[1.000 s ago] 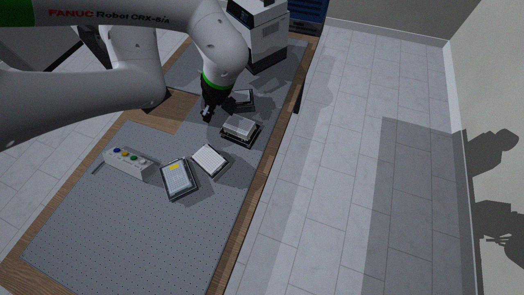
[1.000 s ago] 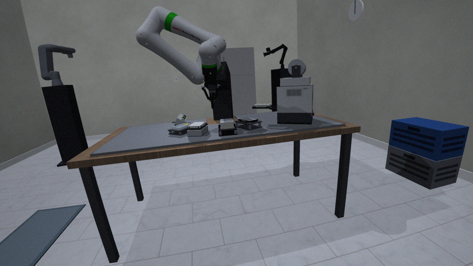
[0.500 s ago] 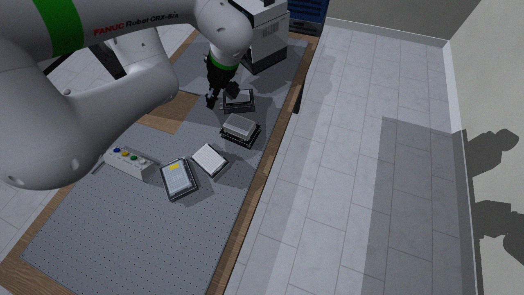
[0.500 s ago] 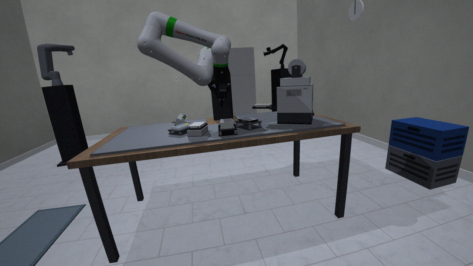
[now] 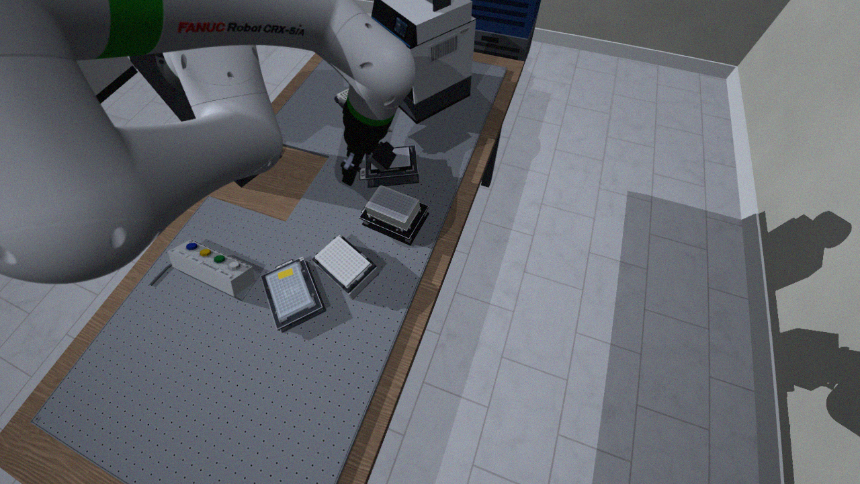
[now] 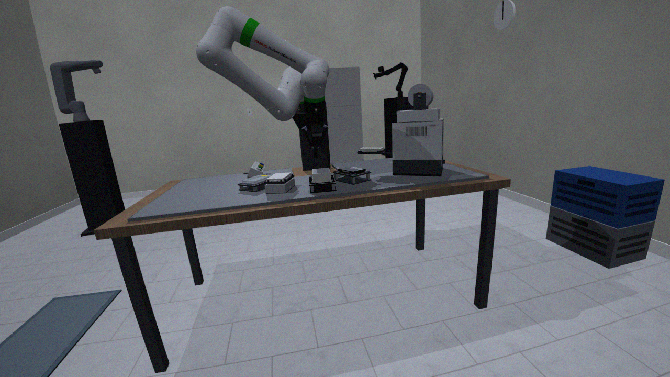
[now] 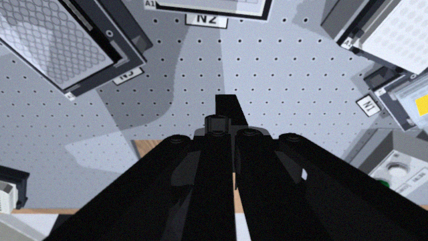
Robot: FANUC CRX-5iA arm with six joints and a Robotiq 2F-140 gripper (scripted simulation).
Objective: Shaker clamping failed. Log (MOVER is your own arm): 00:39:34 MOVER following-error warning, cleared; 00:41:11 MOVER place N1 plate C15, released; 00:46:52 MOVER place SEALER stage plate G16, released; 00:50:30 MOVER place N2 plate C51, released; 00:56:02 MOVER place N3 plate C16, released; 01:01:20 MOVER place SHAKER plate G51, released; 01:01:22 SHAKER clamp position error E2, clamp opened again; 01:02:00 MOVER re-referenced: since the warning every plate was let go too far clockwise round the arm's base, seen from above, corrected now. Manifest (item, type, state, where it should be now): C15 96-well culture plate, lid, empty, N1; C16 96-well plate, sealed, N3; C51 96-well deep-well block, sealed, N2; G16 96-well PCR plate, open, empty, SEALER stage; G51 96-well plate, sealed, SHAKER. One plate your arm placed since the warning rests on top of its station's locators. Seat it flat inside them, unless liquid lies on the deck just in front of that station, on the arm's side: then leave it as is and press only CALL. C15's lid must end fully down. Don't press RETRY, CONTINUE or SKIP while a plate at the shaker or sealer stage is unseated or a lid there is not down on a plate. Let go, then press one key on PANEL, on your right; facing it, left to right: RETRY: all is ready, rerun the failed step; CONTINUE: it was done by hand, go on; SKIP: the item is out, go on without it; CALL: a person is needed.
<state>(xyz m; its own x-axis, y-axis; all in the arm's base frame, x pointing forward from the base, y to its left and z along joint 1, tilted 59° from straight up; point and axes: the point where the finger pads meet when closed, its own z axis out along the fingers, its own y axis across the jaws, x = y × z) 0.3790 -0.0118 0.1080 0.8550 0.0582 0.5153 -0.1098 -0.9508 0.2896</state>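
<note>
The black jaws are shut tight on nothing and hang low, just beside a dark-framed plate (image 5: 398, 161). The white sealed plate (image 5: 342, 259) seems to sit crooked on its grey block, well apart. A careless swing could bump either plate further askew.

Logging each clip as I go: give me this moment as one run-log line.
arm: above bare board near N2 and N3 | fingers: shut, holding nothing | N3 label: in wrist view | panel: untouched
</note>
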